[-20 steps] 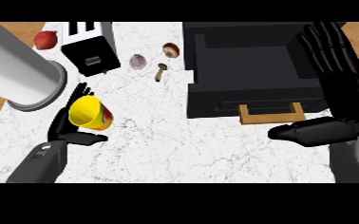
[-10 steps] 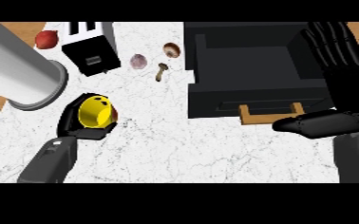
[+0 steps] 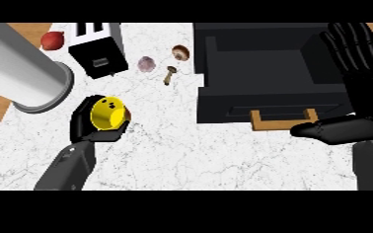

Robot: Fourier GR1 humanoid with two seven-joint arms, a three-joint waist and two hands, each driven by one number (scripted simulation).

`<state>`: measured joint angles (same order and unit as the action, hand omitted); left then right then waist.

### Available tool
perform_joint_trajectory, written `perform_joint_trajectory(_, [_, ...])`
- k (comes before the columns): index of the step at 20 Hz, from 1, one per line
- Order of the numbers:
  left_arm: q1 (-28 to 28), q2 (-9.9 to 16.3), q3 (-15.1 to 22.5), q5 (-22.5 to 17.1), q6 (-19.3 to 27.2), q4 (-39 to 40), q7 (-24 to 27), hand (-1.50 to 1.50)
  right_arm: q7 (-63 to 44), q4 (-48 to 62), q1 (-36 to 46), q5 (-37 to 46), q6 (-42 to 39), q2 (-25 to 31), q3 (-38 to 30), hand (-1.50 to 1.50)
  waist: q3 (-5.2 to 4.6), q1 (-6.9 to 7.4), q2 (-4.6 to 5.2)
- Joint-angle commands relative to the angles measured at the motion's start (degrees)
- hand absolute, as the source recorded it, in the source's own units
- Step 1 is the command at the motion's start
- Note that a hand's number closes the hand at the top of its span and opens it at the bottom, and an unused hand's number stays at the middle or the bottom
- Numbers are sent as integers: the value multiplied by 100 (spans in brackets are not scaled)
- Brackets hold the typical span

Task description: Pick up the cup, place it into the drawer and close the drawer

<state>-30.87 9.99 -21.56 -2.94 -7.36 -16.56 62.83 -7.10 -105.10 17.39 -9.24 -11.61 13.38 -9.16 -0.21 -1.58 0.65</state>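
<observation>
Cup (image 3: 109,112), yellow, held in the left hand (image 3: 89,128), whose fingers curl round it, above the white counter (image 3: 182,158) at the view's left. Drawer (image 3: 270,74), black, open at upper right, its wooden handle (image 3: 284,117) facing the robot. Right hand (image 3: 357,59) over the drawer's right edge, fingers straight, holding nothing. Behind the cup: toaster (image 3: 98,52), grey cylinder (image 3: 29,79), mushrooms (image 3: 175,61).

one head view looks steeply down on the counter (image 3: 218,153), forearms entering from its lower edge.
</observation>
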Motion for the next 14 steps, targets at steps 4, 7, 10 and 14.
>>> perform_joint_trajectory(4, [-517,-166,168,-38,-564,-422,158,150,310,209,-276,163,-40,-105,69,-150,18,95,-41])
perform_joint_trajectory(7, [-723,-287,413,35,-389,-949,-359,150,-95,-196,-267,-180,-121,134,-206,-150,25,136,-100])
perform_joint_trajectory(10, [-1005,-593,512,-47,-52,-1516,-800,150,-78,-326,-471,30,-16,-11,-22,-150,27,181,-114])
perform_joint_trajectory(14, [-1438,-977,996,7,28,-2159,-1647,150,340,137,-365,502,196,-219,162,-150,31,256,-123])
